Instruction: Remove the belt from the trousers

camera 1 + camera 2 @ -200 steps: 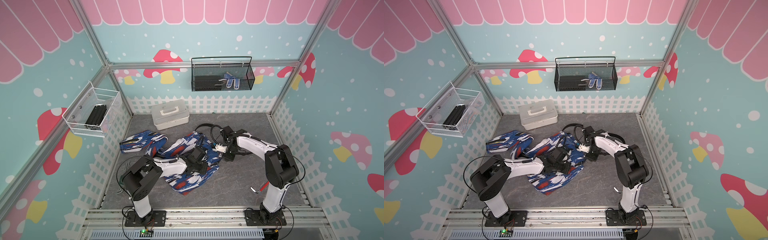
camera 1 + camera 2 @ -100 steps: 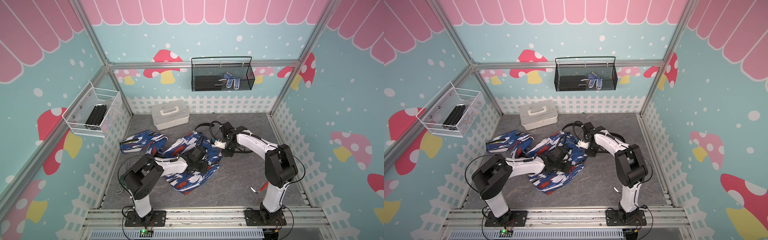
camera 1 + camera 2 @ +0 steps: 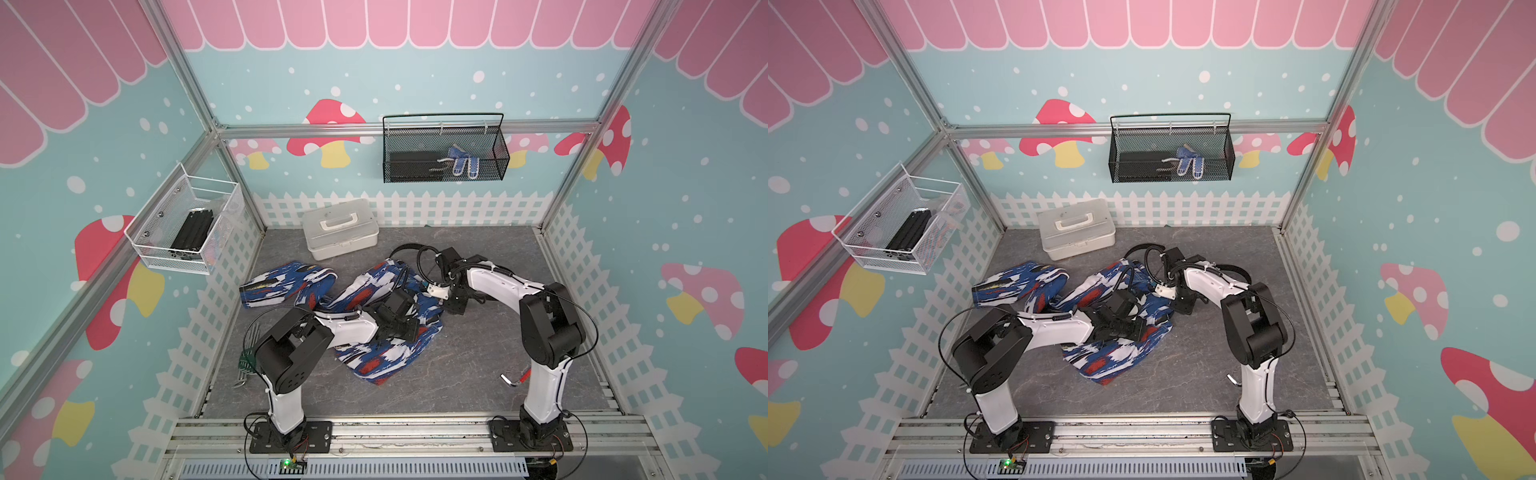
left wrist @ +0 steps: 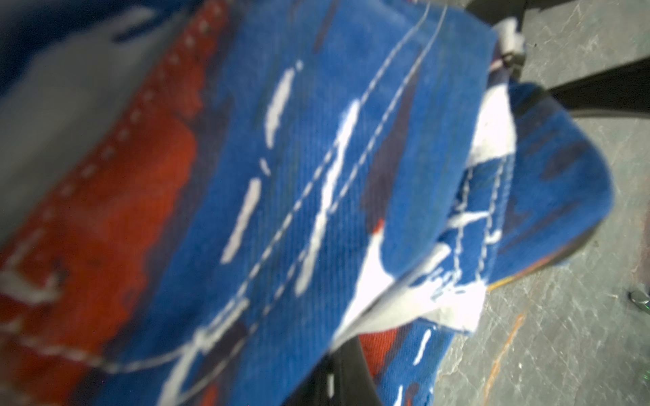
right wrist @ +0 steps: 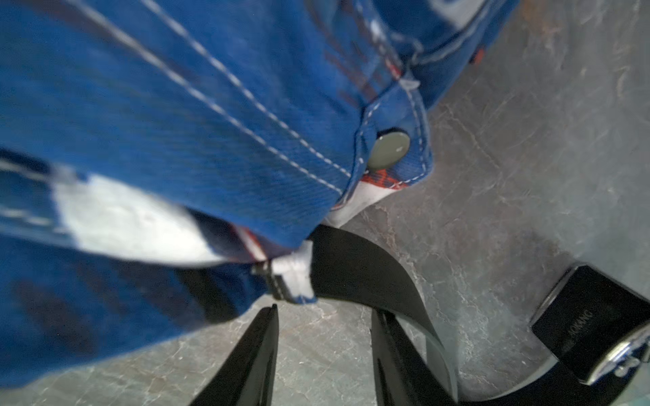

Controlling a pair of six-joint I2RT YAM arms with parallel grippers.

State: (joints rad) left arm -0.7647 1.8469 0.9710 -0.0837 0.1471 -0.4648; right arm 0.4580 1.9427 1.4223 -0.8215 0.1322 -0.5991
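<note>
While your closed left gripper [image 3: 401,330] seemingly anchors the blue-white-red printed cloth trousers [image 3: 374,361] mid-worktop, your right gripper [image 5: 325,311] hangs parted beside the glossy black strap belt [image 5: 362,270], likely to grip it.

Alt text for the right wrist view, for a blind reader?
The glossy black belt leaves a pale belt loop on the blue trousers and curves to its buckle. The right pincer stands open beside the strap, holding nothing.

One text can be read: small pale letters, seemingly "AOKANG", printed along the black buckle [image 5: 591,327] of the belt [image 5: 365,274], seen in the right wrist view. Smaller marks just before the word are too blurred to read.
</note>
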